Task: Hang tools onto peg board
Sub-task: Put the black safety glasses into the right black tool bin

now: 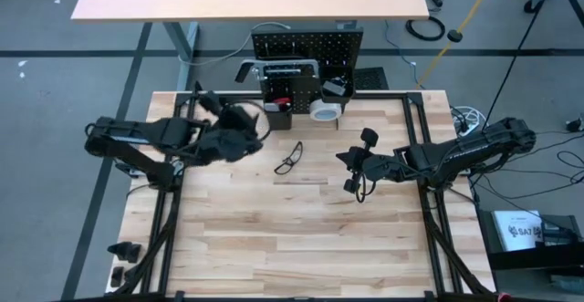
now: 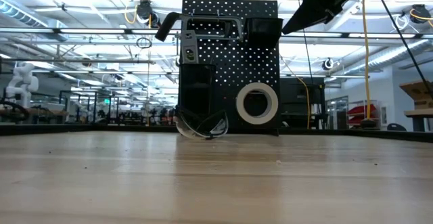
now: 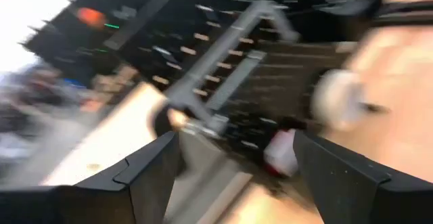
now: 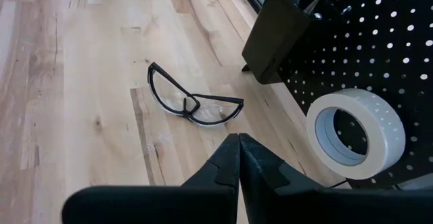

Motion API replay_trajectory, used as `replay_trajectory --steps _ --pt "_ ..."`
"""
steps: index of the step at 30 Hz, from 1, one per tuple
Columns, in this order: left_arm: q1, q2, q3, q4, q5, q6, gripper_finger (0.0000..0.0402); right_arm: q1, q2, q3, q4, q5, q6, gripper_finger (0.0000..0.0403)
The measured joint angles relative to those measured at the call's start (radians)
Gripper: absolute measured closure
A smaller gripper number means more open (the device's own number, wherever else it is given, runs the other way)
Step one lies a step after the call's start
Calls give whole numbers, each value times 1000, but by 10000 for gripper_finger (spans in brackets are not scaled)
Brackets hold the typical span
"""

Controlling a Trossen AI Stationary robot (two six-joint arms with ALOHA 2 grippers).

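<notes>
Risk, left arm: the left gripper [image 3: 230, 176] sits close in front of the upright black perforated metal peg board [image 1: 307, 42], with the grey hacksaw hanging just ahead of it. My judgement is that a careless pull-away could catch the hacksaw and knock it off its hooks.
Risk, glasses: a pair of black-framed clear safety glasses [image 4: 191, 102] lies loose on the light wooden tabletop [image 1: 301, 238], near the board's foot. If they are next to be hung, the thin frame lying flat could slide away from a pinch (a guess, not a thing seen).
Risk, tape: the white tape roll [image 4: 355, 132] hangs low on the board; an arm reaching for the glasses might brush it.
Left fingers: the two dark fingers [image 3: 152, 173] stand wide apart, with nothing gripped between them; the hacksaw shows through the gap but appears to hang on the board.
Right fingers: the right gripper [image 4: 238, 158] is pressed fully together, holding nothing, hovering above the table and looking down on the glasses.
Tools: the hacksaw is across the board's top, the tape roll lower down, and a black box-shaped bin [image 4: 274, 34] is mounted beside the roll.
Arms: left at the board's left side, right over the table's right half.
</notes>
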Motion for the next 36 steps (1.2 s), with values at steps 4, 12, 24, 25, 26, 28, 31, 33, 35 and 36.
replay_trajectory --steps 4,12,24,25,26,28,31,33,35,36 --pt "-76 -25 -2 -142 146 -214 107 0 0 0 3 0 1 403" --pt "-281 -32 -170 -222 235 -476 107 0 0 0 2 -47 27 403" --pt "-488 -31 -527 53 346 -643 108 -18 141 0 117 -60 150 403" --pt "-497 -30 -554 78 346 -644 109 -25 164 0 146 -84 149 402" --pt "-503 -30 -579 107 343 -644 112 -32 189 0 167 -121 141 400" --pt "-511 -31 -625 161 338 -644 123 -45 241 0 213 -192 134 394" --pt "-516 -31 -681 209 339 -644 157 -54 311 0 293 -231 118 376" --pt "-517 -31 -703 223 344 -644 190 -59 357 0 352 -231 99 361" --pt "-517 -31 -716 224 348 -642 233 -69 393 0 419 -216 116 343" --pt "-517 -31 -720 223 347 -638 257 -75 408 0 453 -205 148 333"
